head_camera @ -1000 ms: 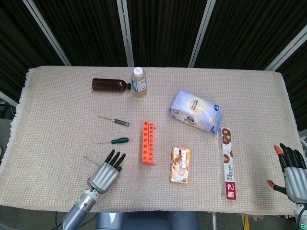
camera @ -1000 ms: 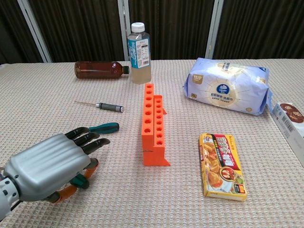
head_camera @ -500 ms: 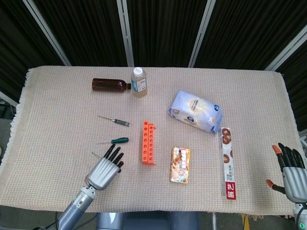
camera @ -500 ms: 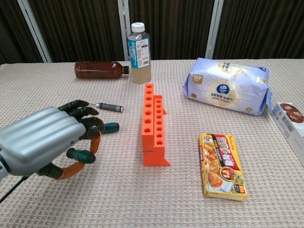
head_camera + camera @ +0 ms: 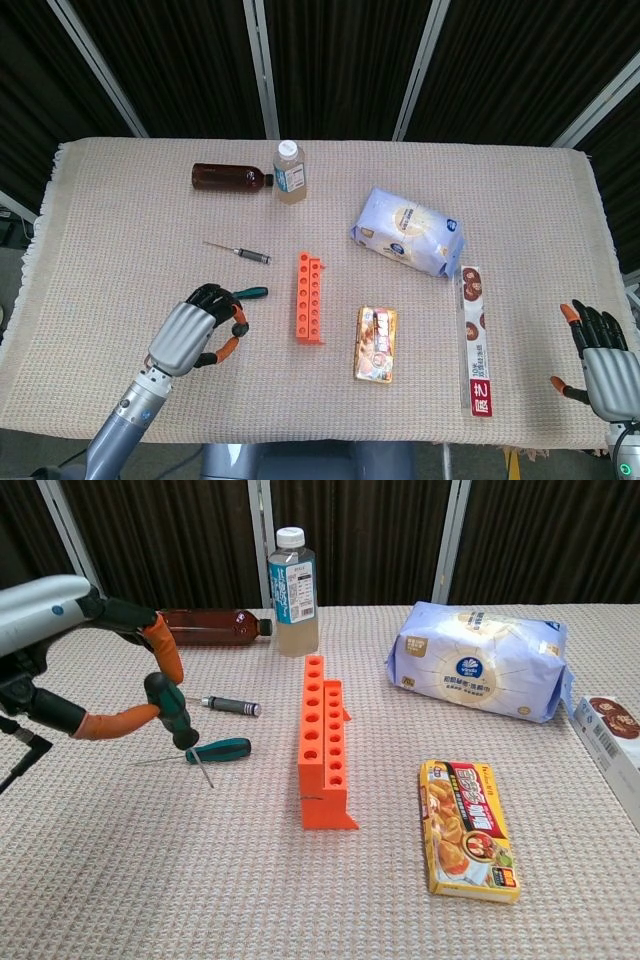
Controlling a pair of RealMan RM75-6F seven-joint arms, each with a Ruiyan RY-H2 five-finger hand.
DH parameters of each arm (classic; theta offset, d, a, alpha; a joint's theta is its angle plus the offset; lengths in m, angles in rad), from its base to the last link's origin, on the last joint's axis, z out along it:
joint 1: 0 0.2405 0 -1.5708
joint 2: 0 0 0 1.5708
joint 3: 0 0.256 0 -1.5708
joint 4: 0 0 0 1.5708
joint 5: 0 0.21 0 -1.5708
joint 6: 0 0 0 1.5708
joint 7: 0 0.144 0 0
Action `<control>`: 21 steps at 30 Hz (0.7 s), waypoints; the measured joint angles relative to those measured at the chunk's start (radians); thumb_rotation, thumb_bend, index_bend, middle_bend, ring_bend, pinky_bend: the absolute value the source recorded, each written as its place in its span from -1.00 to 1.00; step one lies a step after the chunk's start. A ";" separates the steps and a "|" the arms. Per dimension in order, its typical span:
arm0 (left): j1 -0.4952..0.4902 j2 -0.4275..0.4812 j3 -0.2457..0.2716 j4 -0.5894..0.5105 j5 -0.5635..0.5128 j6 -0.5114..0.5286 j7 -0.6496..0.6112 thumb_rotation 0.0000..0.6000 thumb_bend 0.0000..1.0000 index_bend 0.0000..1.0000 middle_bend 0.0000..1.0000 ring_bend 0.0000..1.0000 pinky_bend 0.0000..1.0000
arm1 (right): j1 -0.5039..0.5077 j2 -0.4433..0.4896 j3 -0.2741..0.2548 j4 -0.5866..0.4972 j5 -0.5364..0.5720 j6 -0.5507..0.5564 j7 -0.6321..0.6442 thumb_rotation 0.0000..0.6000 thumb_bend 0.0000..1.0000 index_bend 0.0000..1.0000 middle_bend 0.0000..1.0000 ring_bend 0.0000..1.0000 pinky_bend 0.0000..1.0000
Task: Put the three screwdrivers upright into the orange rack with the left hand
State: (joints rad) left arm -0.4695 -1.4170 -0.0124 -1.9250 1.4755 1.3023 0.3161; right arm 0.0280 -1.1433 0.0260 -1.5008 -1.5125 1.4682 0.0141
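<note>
Orange rack (image 5: 322, 742) holes bare — left hand (image 5: 60, 630) holds one screwdriver (image 5: 175, 717).

There are three screwdrivers: a dark-handled one (image 5: 168, 708) at mid-left of the chest view, a green-handled one (image 5: 218, 750) below it, and a black-handled one (image 5: 230, 706) just above. There are two bottles, a brown one (image 5: 210, 626) and a clear one (image 5: 294, 578), at top centre. There is one orange rack (image 5: 322, 744), one blue bag (image 5: 478, 672), one yellow box (image 5: 466, 826) and one long box (image 5: 474, 340), and two hands (image 5: 190, 334) (image 5: 600, 364).
</note>
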 measured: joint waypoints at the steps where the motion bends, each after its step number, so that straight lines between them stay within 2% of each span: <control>1: -0.001 0.010 -0.007 -0.011 -0.006 -0.006 -0.024 1.00 0.04 0.56 -0.19 -0.46 -0.55 | 0.000 0.000 0.000 0.000 0.001 -0.001 0.000 1.00 -1.00 -1.00 -1.00 -1.00 -1.00; 8: -0.018 0.054 -0.046 -0.074 -0.065 -0.071 -0.200 1.00 0.04 0.55 -0.22 -0.48 -0.55 | 0.000 0.002 -0.002 -0.008 0.016 -0.015 -0.008 1.00 -1.00 -1.00 -1.00 -1.00 -1.00; 16: -0.077 0.145 -0.143 -0.159 -0.210 -0.229 -0.451 1.00 0.04 0.53 -0.24 -0.53 -0.57 | 0.001 -0.001 -0.005 -0.008 0.017 -0.022 -0.009 1.00 -1.00 -1.00 -1.00 -1.00 -1.00; 21: -0.111 0.190 -0.198 -0.192 -0.271 -0.269 -0.490 1.00 0.04 0.53 -0.25 -0.53 -0.57 | 0.002 -0.002 -0.005 -0.003 0.019 -0.025 -0.005 1.00 -1.00 -1.00 -1.00 -1.00 -1.00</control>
State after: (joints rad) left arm -0.5801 -1.2273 -0.2106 -2.1170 1.2042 1.0331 -0.1738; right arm 0.0304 -1.1450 0.0215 -1.5038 -1.4930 1.4434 0.0088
